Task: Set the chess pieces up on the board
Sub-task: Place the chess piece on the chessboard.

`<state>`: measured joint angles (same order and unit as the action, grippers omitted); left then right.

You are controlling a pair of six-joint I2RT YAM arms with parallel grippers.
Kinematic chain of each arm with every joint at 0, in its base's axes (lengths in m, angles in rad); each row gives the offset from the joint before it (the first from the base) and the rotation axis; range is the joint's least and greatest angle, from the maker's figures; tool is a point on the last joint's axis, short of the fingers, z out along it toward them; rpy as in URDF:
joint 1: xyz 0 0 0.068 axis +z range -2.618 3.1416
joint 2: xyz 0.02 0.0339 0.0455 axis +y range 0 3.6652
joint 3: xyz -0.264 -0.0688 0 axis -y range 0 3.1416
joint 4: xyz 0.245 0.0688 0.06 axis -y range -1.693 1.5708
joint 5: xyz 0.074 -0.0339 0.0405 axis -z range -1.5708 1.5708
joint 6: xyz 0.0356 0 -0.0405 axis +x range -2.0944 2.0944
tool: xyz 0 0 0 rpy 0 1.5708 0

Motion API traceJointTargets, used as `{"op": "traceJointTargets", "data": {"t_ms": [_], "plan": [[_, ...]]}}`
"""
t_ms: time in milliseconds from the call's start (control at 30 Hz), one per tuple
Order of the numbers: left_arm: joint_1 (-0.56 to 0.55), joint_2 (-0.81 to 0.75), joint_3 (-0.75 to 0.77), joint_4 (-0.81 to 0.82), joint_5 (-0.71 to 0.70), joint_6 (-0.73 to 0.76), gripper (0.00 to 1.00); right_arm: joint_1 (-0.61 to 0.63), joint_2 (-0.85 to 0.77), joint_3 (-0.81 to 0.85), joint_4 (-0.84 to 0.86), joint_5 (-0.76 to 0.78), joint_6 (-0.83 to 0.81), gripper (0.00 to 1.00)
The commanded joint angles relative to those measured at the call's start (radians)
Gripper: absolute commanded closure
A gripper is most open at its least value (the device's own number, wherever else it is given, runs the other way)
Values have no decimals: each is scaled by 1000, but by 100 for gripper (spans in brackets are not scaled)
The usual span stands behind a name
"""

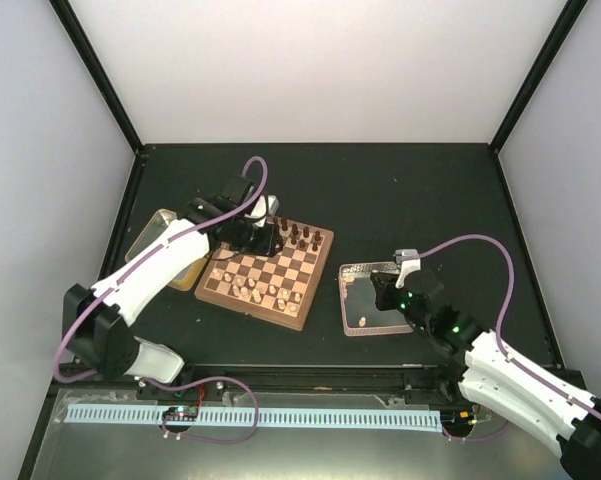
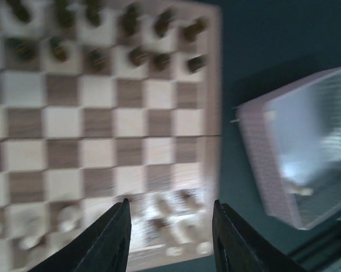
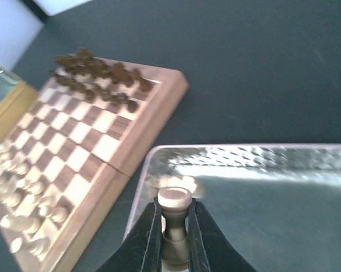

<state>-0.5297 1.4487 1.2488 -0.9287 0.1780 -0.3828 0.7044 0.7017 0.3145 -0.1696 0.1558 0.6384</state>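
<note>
One pale piece (image 3: 175,198) — upright, long axis vertical, pinched at the waist by the right gripper (image 3: 174,218) over the tray (image 3: 283,187). The board (image 3: 159,96) lies to that gripper's left, near the tray but apart from it; pale men (image 3: 28,204) crowd its near rows. The left gripper (image 2: 170,226) — jaws spread, empty — hangs over the board's dark end, nearer the open squares, though the right arm carries the load.
</note>
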Motion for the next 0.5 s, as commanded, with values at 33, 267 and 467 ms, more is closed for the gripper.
{"op": "traceJointTargets", "data": {"t_ms": [33, 267, 467], "plan": [[-66, -81, -55, 291, 290, -86, 56, -3, -75, -32, 212, -179, -229, 95], [-129, -86, -96, 555, 433, -201, 46, -3, -120, -25, 295, -284, -373, 93], [-163, -50, -89, 657, 495, -265, 36, -2, -123, -35, 370, -330, -427, 91]]}}
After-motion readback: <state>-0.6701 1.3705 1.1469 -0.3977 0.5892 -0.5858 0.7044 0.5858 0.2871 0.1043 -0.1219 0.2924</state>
